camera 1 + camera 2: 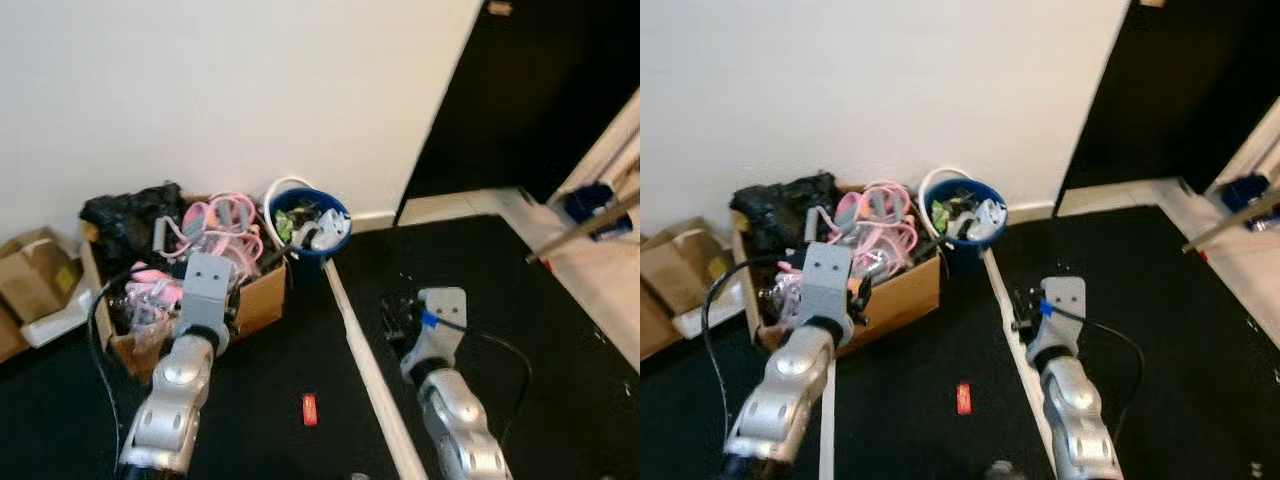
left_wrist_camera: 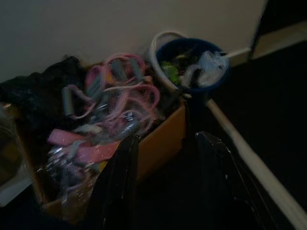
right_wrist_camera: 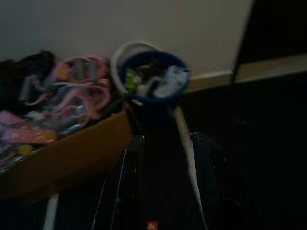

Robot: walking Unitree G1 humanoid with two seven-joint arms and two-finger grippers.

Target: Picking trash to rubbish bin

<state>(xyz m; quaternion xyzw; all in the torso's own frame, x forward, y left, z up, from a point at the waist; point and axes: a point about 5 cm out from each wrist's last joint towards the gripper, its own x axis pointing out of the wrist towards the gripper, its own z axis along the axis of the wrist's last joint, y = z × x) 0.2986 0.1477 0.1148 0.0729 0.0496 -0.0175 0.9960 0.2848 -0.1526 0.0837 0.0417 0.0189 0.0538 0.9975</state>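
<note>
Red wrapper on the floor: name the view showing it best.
Right eye view: the red wrapper lies unobstructed on black floor between both arms. Left eye view shows it similarly; right wrist view catches only a dim bit at its edge.

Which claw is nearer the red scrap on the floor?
Hard to call; roughly equal. The red scrap lies between the arms, short of both claws: left claw over the cardboard box, right claw across the white strip.

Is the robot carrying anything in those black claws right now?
No. The left gripper and right gripper both stand open with nothing between the fingers. The small red item lies on the dark floor, short of the blue bin.
</note>
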